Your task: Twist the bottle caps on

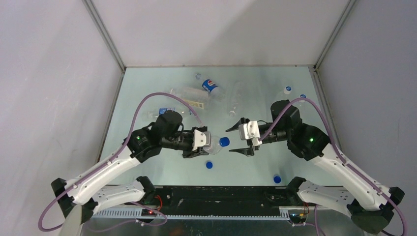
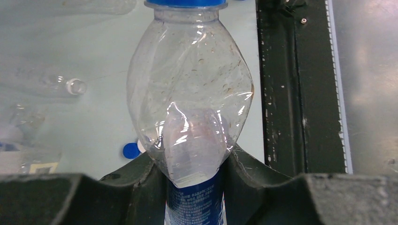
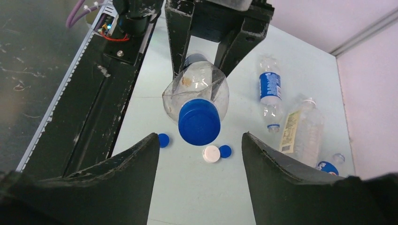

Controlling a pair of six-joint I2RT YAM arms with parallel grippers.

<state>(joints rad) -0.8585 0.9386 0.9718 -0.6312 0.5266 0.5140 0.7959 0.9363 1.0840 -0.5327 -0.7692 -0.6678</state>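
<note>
The left gripper [image 1: 205,143], reaching right, clamps a clear bottle [image 1: 213,143] held level above the table's [image 1: 246,169] middle. Its blue cap [image 1: 224,141] faces the right gripper [image 1: 231,141], whose jaws stand wide, just clear of it. Open table runs to the black near-edge rail [image 1: 221,196], with two loose blue caps [image 1: 209,164] on it. Spare bottles [image 1: 210,86] crowd the far side. Both wrist views show a white cap [image 3: 211,153].

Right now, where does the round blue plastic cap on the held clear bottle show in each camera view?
Top external: round blue plastic cap near mid-frame.
Left wrist: cap at the top edge, centre.
Right wrist: cap at centre, facing the camera.
Shared landmark: the crushed clear plastic bottle it sits on.
</note>
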